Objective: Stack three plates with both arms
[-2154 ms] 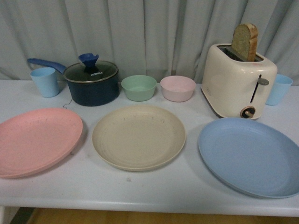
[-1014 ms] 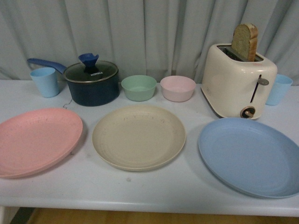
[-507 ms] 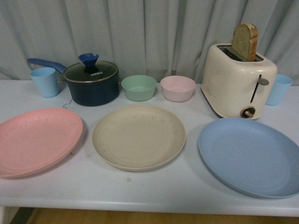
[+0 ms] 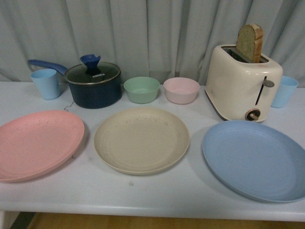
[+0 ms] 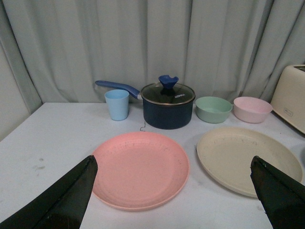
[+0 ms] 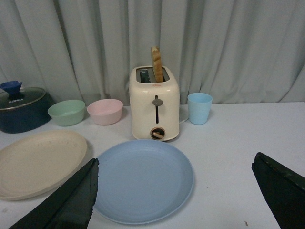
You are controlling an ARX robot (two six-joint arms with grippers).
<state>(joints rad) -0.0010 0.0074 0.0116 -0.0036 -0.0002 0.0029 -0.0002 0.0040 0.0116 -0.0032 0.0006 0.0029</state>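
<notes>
Pink plate [image 4: 40,143], beige plate [image 4: 141,140] and blue plate [image 4: 255,160] lie apart in a row, nothing stacked. Left gripper [image 5: 172,162] and right gripper [image 6: 175,161] are wide open and empty, each facing its outer plate, likely to stack onto beige.

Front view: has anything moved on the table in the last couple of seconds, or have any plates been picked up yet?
Nothing has visibly changed. The pink plate, beige plate and blue plate lie in the same spots as before, side by side and unstacked, with nothing holding them.
</notes>
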